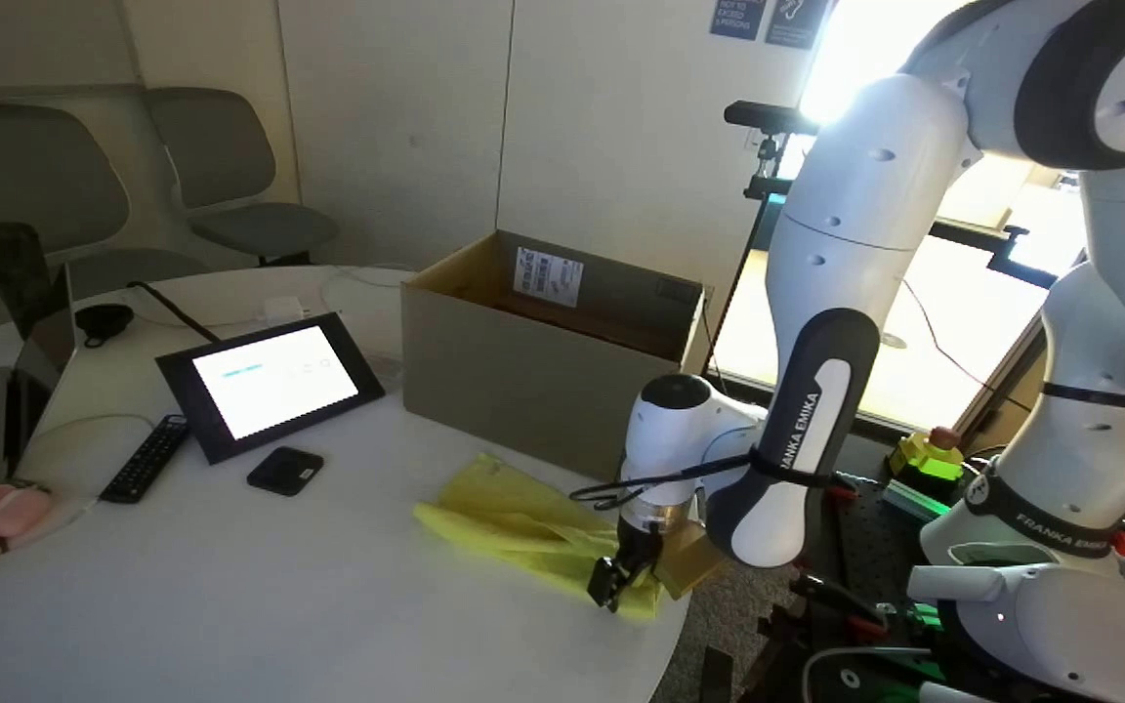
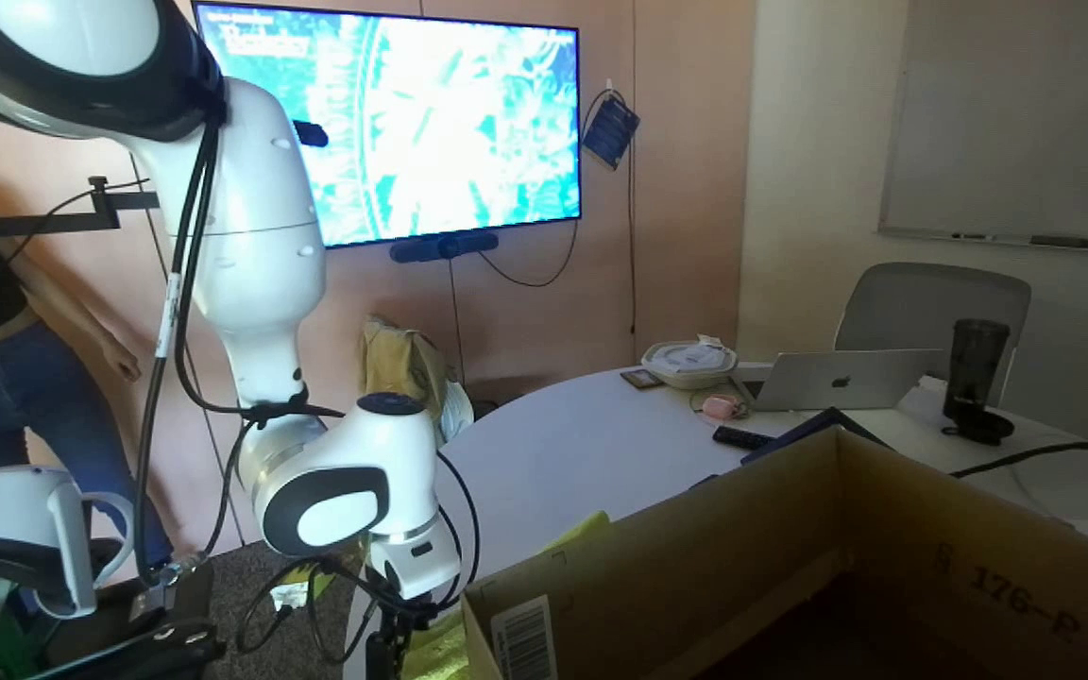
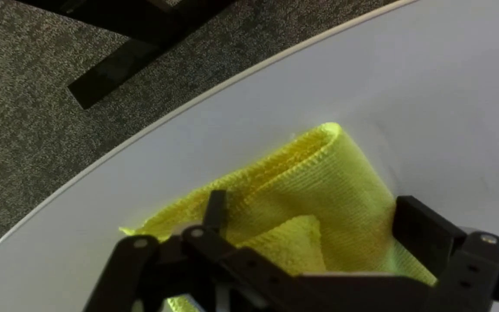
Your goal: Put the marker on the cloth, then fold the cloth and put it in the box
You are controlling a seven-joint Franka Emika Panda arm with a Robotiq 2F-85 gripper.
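Note:
The yellow-green cloth (image 1: 504, 503) lies rumpled along the table's rim in front of the box, one end folded over on itself. In the wrist view its folded part (image 3: 353, 173) has a raised, looped edge, and a loose corner rests on top. My gripper (image 3: 314, 207) is low over this end, open, with the fingers (image 3: 425, 234) spread to either side of the folded fabric; the right one seems to touch its side. Brown cardboard walls of the box (image 1: 514, 381) stand just behind the cloth, the top uncovered. The marker is hidden or out of view.
The rounded table edge (image 3: 232, 82) runs close by the cloth, with carpet below. A tablet (image 1: 367, 381), a black remote (image 1: 145, 459), a squarish black block (image 1: 286, 471) and a pink case (image 1: 18, 512) lie farther off. A laptop (image 2: 841, 381) stands beyond them.

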